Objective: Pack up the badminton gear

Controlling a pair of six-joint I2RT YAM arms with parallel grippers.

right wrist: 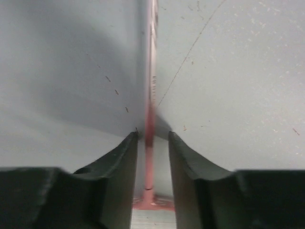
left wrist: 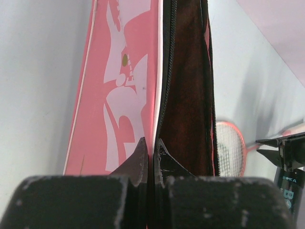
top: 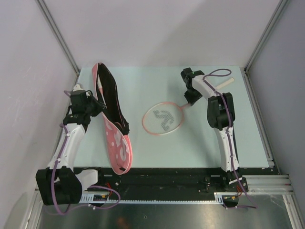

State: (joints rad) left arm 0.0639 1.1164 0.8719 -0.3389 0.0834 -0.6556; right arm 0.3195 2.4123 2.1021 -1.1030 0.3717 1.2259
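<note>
Start at the left side of the bag. Your left gripper (top: 90,104) sits against its left rim. The left wrist view shows the fingers (left wrist: 139,160) pressed together on the zipper edge of the pink racket-shaped bag (top: 116,138), pinching that edge. I judge the grip is there to hold one flap up so the mouth gapes. The dark lining (left wrist: 188,95) shows beside the lettered pink face, which suits sliding a racket in. The bag lies lengthwise on the table (top: 200,148), running from the far side toward the arm bases.

Just right of the bag, near it but apart, one racket (top: 163,118) lies flat. Its head is toward the bag and its shaft (right wrist: 151,86) angles away to the right. The white handle (top: 225,83) is the part farthest from the bag.

Your right gripper (top: 190,94) hangs over that shaft, well right of the bag. Its fingers stand either side of the shaft with a sliver of table showing on both sides, so they are narrowly spread and not yet clamped. Gripping there rather than on the handle leaves the head free to lead into the bag's mouth.

From here, close on the shaft, lift, and steer the head left. Expect the thin shaft to twist in the grip. A second racket shows inside the open bag, but no shuttlecock or tube shows in any view.
</note>
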